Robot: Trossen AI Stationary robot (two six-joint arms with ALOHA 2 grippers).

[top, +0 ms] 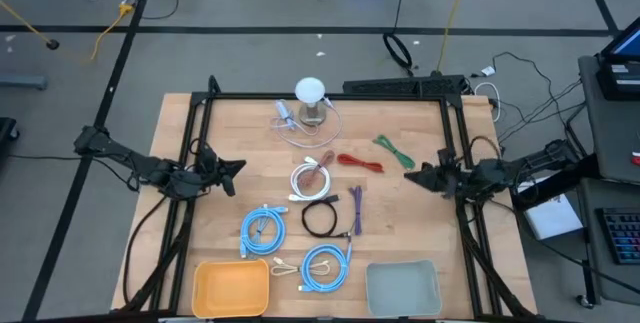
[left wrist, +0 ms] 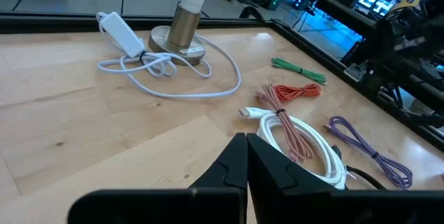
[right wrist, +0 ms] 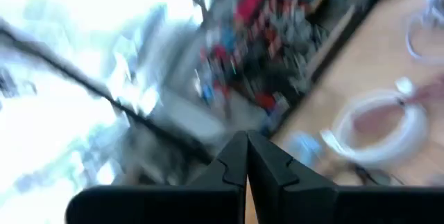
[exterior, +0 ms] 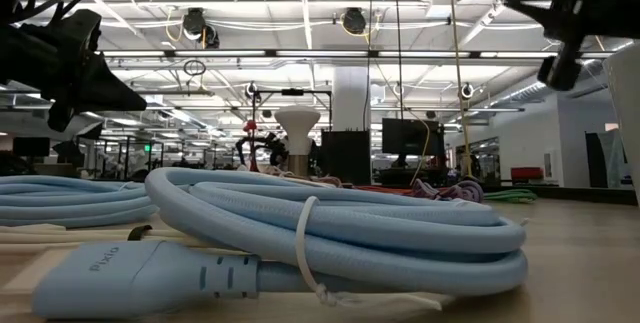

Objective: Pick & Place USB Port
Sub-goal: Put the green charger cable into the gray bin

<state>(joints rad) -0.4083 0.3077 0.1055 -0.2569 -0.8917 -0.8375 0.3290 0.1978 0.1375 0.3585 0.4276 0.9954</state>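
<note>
Pale wood-grain table (top: 400, 213) carries coiled cables: two glossy blue ones (top: 263, 229), one white (top: 312, 180), one black loop (top: 320, 219). Left fingers (top: 238, 167) and right fingers (top: 410, 176) are pressed together, holding nothing.

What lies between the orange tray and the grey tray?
In the high view, one coiled blue cable lies between the orange tray and the grey tray.
</note>
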